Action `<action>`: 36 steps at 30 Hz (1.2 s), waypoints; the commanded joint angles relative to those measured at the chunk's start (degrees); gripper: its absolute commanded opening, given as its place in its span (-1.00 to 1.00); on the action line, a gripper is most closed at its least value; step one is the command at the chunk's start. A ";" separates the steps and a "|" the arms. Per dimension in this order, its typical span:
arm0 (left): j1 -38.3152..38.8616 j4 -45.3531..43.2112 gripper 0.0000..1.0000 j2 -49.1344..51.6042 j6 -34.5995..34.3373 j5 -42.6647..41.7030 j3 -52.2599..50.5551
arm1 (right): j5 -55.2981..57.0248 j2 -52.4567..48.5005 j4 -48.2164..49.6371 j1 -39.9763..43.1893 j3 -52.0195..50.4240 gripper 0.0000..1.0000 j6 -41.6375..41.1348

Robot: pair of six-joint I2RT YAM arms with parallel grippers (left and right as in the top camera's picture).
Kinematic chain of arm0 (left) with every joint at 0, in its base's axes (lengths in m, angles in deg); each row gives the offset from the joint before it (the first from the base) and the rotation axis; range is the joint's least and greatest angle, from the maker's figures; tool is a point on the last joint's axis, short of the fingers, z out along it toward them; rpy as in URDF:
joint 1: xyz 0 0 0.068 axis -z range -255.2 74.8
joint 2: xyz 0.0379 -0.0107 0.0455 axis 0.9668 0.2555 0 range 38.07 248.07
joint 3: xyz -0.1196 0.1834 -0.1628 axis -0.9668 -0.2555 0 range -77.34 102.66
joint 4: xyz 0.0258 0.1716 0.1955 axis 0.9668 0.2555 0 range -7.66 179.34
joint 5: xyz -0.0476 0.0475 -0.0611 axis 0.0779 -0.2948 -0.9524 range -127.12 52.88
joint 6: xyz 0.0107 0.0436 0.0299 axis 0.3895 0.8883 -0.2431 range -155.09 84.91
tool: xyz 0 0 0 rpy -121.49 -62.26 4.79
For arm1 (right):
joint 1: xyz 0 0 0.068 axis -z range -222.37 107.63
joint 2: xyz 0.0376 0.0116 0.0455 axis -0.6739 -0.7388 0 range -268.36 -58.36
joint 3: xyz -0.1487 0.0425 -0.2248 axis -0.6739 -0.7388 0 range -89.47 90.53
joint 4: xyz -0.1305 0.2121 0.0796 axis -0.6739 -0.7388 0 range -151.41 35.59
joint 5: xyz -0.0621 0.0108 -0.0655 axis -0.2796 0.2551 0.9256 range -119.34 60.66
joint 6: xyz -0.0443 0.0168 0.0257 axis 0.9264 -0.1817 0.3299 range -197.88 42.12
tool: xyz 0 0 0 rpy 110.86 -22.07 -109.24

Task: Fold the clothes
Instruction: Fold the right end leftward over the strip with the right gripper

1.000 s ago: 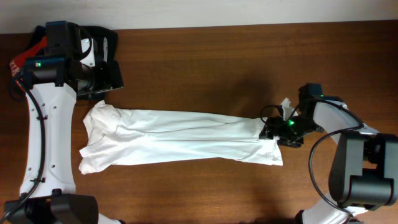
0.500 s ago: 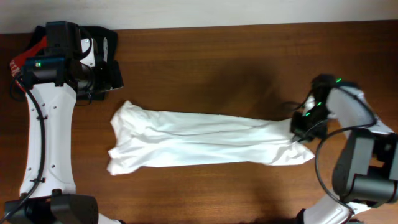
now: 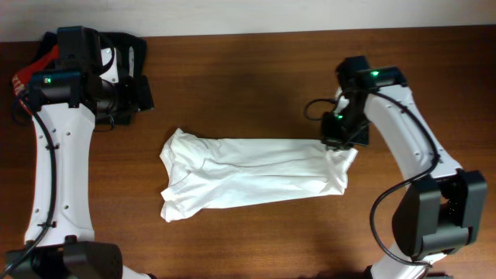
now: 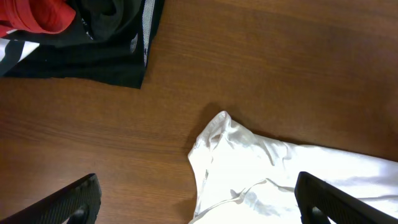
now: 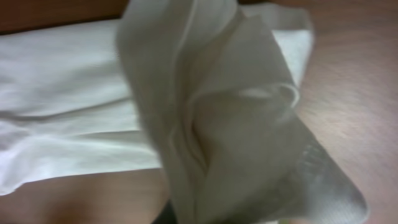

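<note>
The clothes, a white T-shirt [image 3: 248,174], lie in a long crumpled band across the middle of the brown table. My right gripper [image 3: 335,144] is shut on the shirt's right end, which is pulled up off the wood. In the right wrist view bunched white cloth [image 5: 236,124] fills the picture and hides the fingers. My left gripper [image 3: 128,97] hovers at the far left, beyond the shirt's left end. It stands wide open [image 4: 196,208], with the shirt's corner [image 4: 221,121] in view between its fingertips but untouched.
A black garment [image 3: 136,50] and a red garment [image 3: 23,74] lie heaped at the far left corner, under and behind my left arm; both also show in the left wrist view, black garment [image 4: 106,43] and red garment [image 4: 37,15]. The table's back edge [image 3: 271,32] runs along the top.
My right gripper closed on the shirt's right end, dragged the whole shirt to the right, then lifted that end back leftward and farther away. The left arm has not moved.
</note>
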 commanded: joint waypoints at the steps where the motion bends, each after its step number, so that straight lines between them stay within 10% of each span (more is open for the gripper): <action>1: -0.02 -0.09 0.98 -0.57 0.09 0.20 0.68 | -4.33 0.70 3.08 -5.46 -0.72 -0.88 -3.06; 14: -0.02 -0.09 0.98 -0.57 0.09 0.22 0.68 | -9.29 -5.64 9.55 -20.02 -0.85 -0.82 -7.56; 15: -0.02 -0.09 0.98 -0.57 0.09 0.22 0.68 | -9.29 -5.64 9.68 -20.61 -0.85 -0.71 -7.56; 17: -0.02 -0.11 0.98 -0.57 0.09 0.22 0.68 | -9.22 -5.64 9.70 -21.40 -0.85 0.65 -7.52; 18: -0.02 -0.11 0.98 -0.57 0.09 0.22 0.68 | -9.27 -5.60 9.60 -21.22 -0.76 0.97 -7.23; 30: -0.02 -0.11 0.98 -0.57 0.11 0.26 0.68 | -3.34 -5.53 -5.53 -8.20 9.20 0.68 3.48; 36: -5.86 4.76 0.98 4.33 0.11 -3.91 0.68 | 5.25 -5.53 -5.18 -7.13 8.20 0.97 3.48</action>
